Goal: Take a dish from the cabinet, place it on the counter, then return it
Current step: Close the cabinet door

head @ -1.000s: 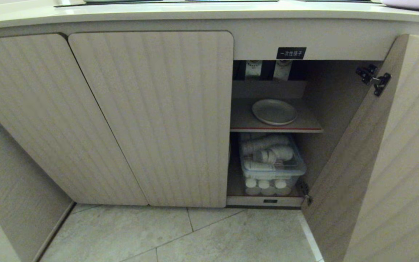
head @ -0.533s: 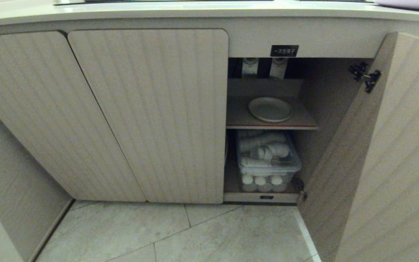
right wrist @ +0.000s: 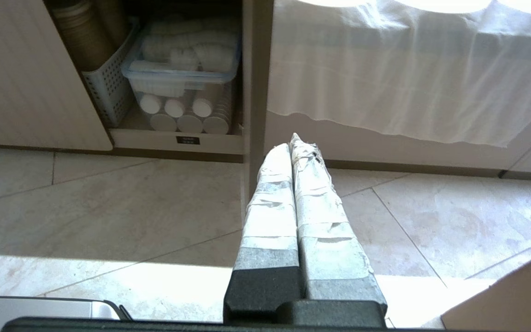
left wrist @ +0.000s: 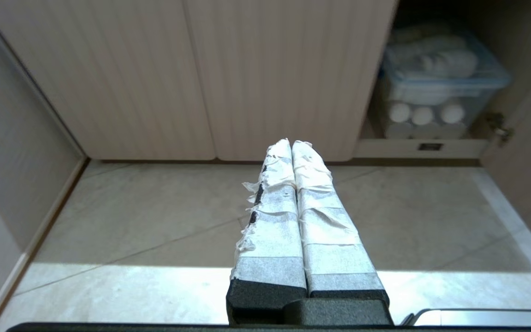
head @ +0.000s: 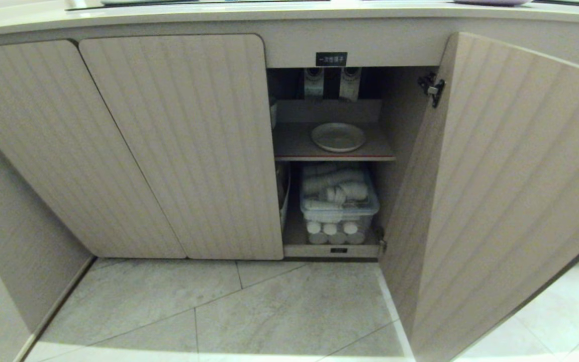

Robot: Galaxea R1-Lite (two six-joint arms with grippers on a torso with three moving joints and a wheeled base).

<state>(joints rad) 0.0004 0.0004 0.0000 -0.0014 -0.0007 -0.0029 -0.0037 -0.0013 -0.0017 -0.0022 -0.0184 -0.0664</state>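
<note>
- My left jaws (left wrist: 292,143): taped fingers pressed together, pinching nothing, hanging low over the floor tiles (left wrist: 155,216) and aimed at the closed ribbed doors (left wrist: 288,69).
- My right jaws (right wrist: 295,140): likewise pressed together and empty, aimed at the edge of the open cabinet door (right wrist: 251,92), with a white cloth (right wrist: 408,69) hanging beyond.
- Neither arm shows in the head view; both sit parked near the floor.
- The dish (head: 339,137): flat on the upper shelf (head: 294,146) inside the cabinet (head: 329,161), towards the shelf's right half. It lies ahead of and well above both jaws, out of sight in either wrist view.
- Axis: the dish is round, so no long axis governs approach; I judge its low rim the only hold.
- Nearer arm: I judge the right, since its wrist view looks almost straight into the opening.
- Obstacle: the open door (head: 495,176) swings out on my right and narrows the way in.
- Below the shelf: a clear lidded bin (head: 340,201) of white cups.
- The bench (head: 269,12): cream top along the cabinet's upper edge, well above the dish.
- Stage, as judged: dish not yet taken.
</note>
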